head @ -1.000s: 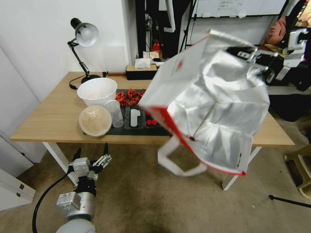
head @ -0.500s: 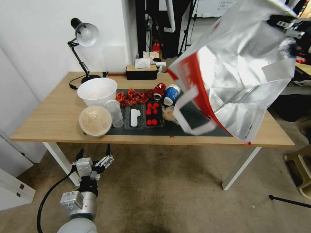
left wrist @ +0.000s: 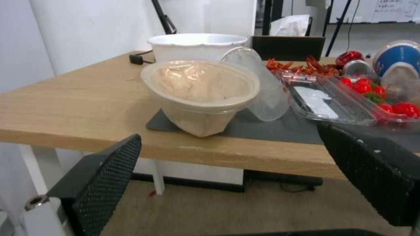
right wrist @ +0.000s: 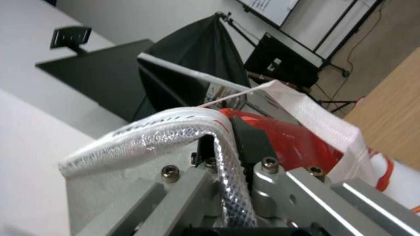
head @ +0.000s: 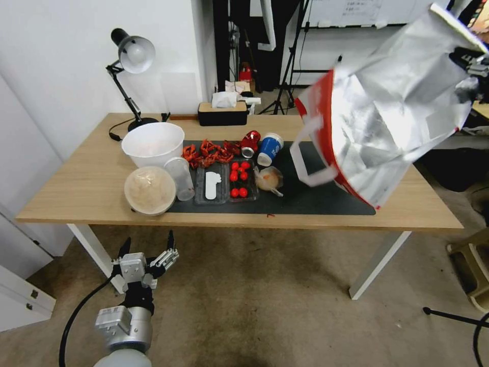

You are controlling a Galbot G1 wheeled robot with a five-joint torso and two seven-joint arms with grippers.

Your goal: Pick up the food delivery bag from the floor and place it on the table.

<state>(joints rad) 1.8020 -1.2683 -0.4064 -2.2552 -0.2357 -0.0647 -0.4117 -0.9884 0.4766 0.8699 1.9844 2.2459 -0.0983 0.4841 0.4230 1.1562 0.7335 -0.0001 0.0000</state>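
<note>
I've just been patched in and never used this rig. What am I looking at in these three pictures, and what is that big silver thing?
A two-armed wheeled robot. The head view looks down at the table. The silver thing is the food delivery bag, tipped so its foil lining faces the camera, hanging in the air above the table's right end. The right gripper is shut on its foil-lined rim; that close-up is the right wrist view. The left gripper hangs open, low before the table; its wrist view faces the covered bowl. A white bowl, tomato tray and desk lamp sit on the table.

left gripper point(head: 147, 244) low, spread; right gripper point(right wrist: 225, 144) raised, clamped
</note>
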